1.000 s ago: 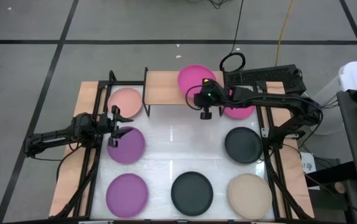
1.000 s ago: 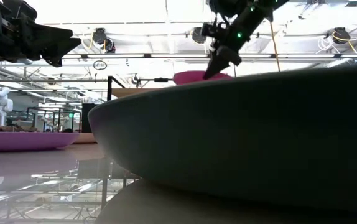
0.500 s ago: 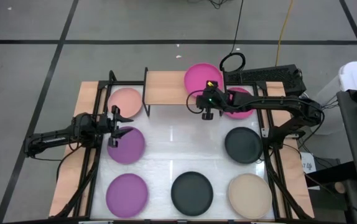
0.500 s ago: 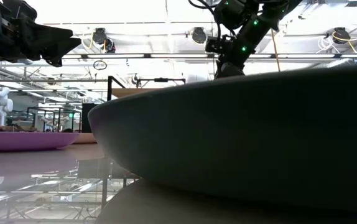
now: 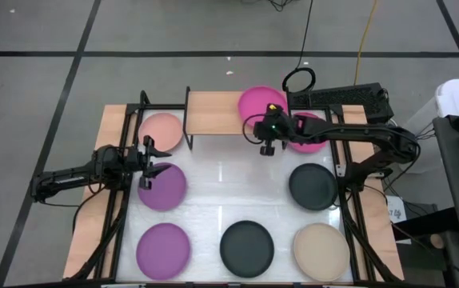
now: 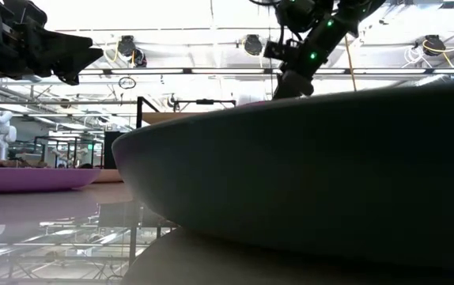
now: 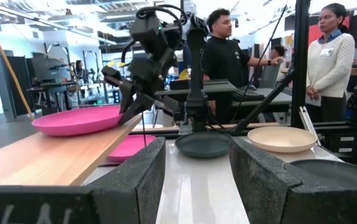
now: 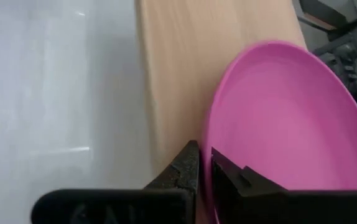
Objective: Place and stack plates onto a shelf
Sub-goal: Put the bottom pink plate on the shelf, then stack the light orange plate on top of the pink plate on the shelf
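Note:
A magenta plate [image 5: 260, 104] lies on the right end of the shelf's [image 5: 213, 112] light-wood top. My right gripper [image 8: 204, 149] is at the plate's near edge, shut on it; the left wrist view shows it too [image 7: 129, 99]. A second magenta plate [image 5: 308, 132] sits on the table to the right of the shelf. My left gripper [image 5: 145, 160] hangs open over the left edge of a purple plate [image 5: 163, 186]. A pale pink plate [image 5: 162, 130] lies by the shelf's left end. My right gripper pinches the magenta plate's near rim [image 8: 208, 134] between its two fingers, one finger [image 8: 188, 163] outside the rim and one [image 8: 228, 174] over the plate's hollow. The fingers come slanting down from the near side. The plate rests flat on the shelf top [image 7: 48, 155].
More plates lie on the white table [image 5: 221, 188]: purple [image 5: 163, 248], black [image 5: 246, 246], black [image 5: 313, 186] and beige [image 5: 321, 250]. The black plate [image 6: 306, 182] fills the low view's foreground. People [image 7: 331, 62] stand beyond the table's right side. The shelf's left half is bare wood.
My right gripper has moved a little toward the table's right and down with the magenta plate. The plate, held raised over the shelf a second ago, has sunk onto the shelf top's right end. The gripper stays shut on its rim.

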Robot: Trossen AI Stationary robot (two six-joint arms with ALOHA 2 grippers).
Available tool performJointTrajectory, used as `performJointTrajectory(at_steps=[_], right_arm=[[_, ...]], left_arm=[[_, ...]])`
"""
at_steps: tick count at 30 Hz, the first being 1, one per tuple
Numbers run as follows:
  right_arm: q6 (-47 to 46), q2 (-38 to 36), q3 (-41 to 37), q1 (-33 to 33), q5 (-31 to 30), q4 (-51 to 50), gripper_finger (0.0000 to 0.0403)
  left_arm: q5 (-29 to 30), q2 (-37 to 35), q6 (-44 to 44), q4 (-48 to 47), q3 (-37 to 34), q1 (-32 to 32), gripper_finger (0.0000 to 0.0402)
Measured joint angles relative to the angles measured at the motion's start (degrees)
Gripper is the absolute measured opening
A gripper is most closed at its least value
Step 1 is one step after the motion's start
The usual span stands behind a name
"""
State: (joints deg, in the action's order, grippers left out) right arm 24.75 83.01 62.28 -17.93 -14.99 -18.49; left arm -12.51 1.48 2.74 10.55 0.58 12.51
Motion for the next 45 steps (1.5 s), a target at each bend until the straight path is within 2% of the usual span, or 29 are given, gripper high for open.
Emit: performJointTrajectory(at_steps=[6,14,20,26,29,32,37,41,45], right_arm=[[-0.3,-1.3,0.0,0.0,0.4,0.1,0.0032],[-0.2,-1.3,0.0,0.0,0.3,0.4,0.0108],[-0.1,-2.8,0.0,1.1,0.9,3.6,0.0144],[-0.7,-10.5,0.0,5.2,4.8,11.1,0.0149],[-6.5,-15.0,0.0,7.4,4.8,13.7,0.0144],[-10.8,-18.5,0.1,10.0,4.8,12.7,0.0141],[-11.1,-23.6,0.1,15.0,4.8,7.6,0.014],[-17.6,-25.7,-0.1,18.7,4.8,5.7,0.014],[-18.7,-25.8,-6.3,23.4,6.0,12.4,0.0139]], left_arm=[[0.0,0.0,0.0,0.0,0.0,0.0,0.0184],[0.0,0.0,0.0,0.0,0.0,0.0,0.0184],[0.0,0.0,0.0,0.0,0.0,0.0,0.0184],[0.0,0.0,0.0,0.0,0.0,0.0,0.0184],[0.0,0.0,0.0,0.0,0.0,0.0,0.0184],[0.0,0.0,0.0,0.0,0.0,0.0,0.0184],[0.0,0.0,0.0,0.0,0.0,0.0,0.0184],[0.0,0.0,0.0,0.0,0.0,0.0,0.0184],[0.0,0.0,0.0,0.0,0.0,0.0,0.0184]])
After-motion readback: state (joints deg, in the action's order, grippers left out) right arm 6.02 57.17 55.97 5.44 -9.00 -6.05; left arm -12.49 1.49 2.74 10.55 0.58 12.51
